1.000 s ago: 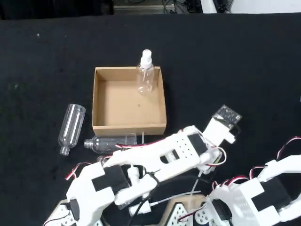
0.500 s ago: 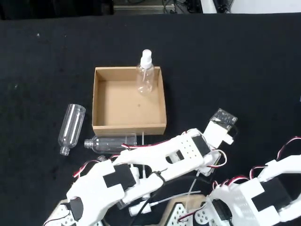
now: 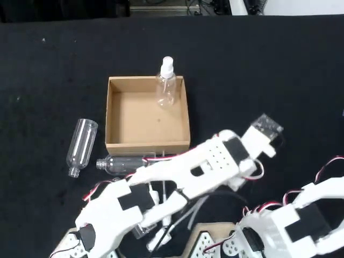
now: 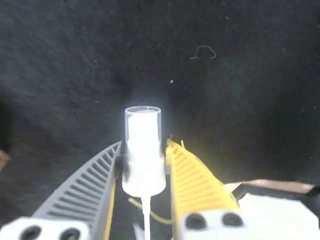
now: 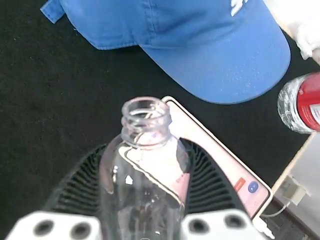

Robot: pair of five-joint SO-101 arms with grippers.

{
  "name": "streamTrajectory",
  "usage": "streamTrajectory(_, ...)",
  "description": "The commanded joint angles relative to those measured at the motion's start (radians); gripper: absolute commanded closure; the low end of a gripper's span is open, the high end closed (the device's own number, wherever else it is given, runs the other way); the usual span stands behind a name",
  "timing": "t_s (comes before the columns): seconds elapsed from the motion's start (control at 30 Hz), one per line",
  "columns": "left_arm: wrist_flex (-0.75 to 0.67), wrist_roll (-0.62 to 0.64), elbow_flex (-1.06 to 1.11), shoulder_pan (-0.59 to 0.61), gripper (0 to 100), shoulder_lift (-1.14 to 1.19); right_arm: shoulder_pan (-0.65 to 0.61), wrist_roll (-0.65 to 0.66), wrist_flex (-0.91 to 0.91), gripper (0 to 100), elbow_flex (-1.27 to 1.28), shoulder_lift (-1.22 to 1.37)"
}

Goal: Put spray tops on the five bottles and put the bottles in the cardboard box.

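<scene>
Left gripper (image 4: 144, 145) is clamping a spray top (image 4: 143, 165) between its jaws, dip tube (image 4: 145, 215) trailing back behind them. Right gripper (image 5: 146, 150) is gripping 1 uncapped bottle (image 5: 142, 185), neck (image 5: 146, 116) pointing outward. Capping is calling for threading the tube centrally into that neck before pressing; cardboard box (image 3: 148, 146) is sitting beside the outstretched arm (image 3: 199, 166).

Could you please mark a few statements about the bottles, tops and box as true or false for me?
1. The left gripper holds a spray top. True.
2. The right gripper holds a bottle with its top on. False: its neck is open.
3. The box holds three bottles. False: it holds one capped bottle.
4. Two open bottles lie on the table near the box. True.
</scene>
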State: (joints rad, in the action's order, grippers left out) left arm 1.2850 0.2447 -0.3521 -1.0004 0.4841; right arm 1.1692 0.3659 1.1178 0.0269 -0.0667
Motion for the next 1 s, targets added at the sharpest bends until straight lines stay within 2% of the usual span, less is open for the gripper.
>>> streamTrajectory(0.0,0.077,-0.078,-0.143,0.077,95,-0.074,-0.046,0.006,0.071,98.8,-0.025,-0.145)
streamTrajectory(0.23,0.077,-0.083,-0.14,0.107,95,-0.226,-0.147,-0.003,0.114,98.8,-0.025,-0.229)
streamTrajectory(0.53,0.046,-0.084,-0.147,0.286,95,-0.479,-0.285,-0.003,0.203,98.8,-0.019,-0.251)
streamTrajectory(0.63,0.046,-0.084,-0.142,0.364,95,-0.611,-0.381,-0.006,0.209,98.8,0.001,-0.312)
streamTrajectory(0.83,0.038,-0.084,-0.151,0.495,95,-0.87,-0.583,-0.117,0.222,98.8,0.091,-0.496)
streamTrajectory(0.97,0.038,-0.084,-0.143,0.565,95,-0.999,-0.763,-0.157,0.181,98.8,0.206,-0.619)
